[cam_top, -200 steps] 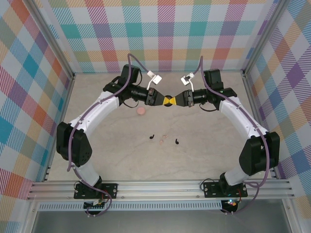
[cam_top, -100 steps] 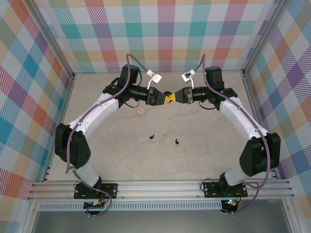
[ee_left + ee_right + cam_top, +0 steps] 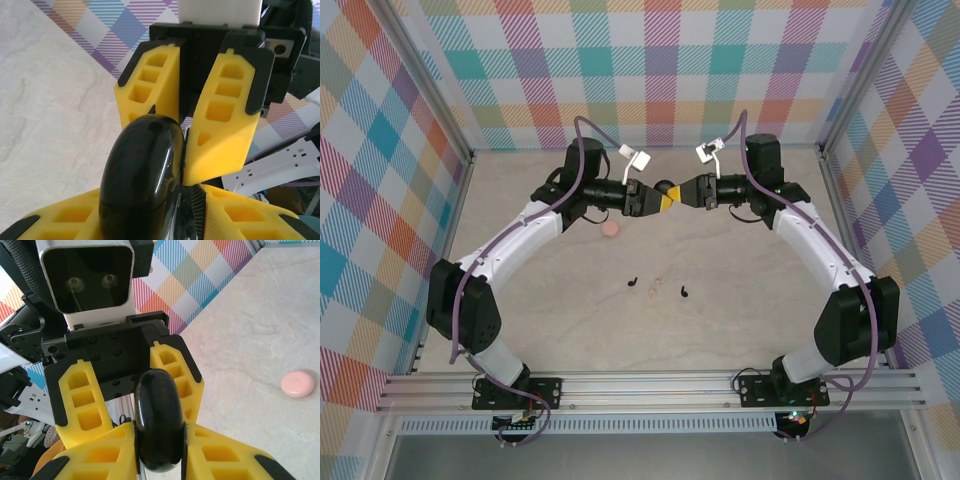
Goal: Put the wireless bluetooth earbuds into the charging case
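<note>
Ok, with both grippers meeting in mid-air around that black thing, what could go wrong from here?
1. The glossy black oval object hangs above the table, pinched on its curved sides by the right gripper, while the fingers of the left gripper stand apart around it; it could slip and fall.
2. The two grippers' fingertips nearly touch; a small misalignment could knock them together.
3. A drop could scatter the tiny earbuds or the pink object on the table nearby.

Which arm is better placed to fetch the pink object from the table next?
Left, probably. The pink object lies on the table nearer the left gripper; the right gripper is farther and is shut on a black object.
</note>
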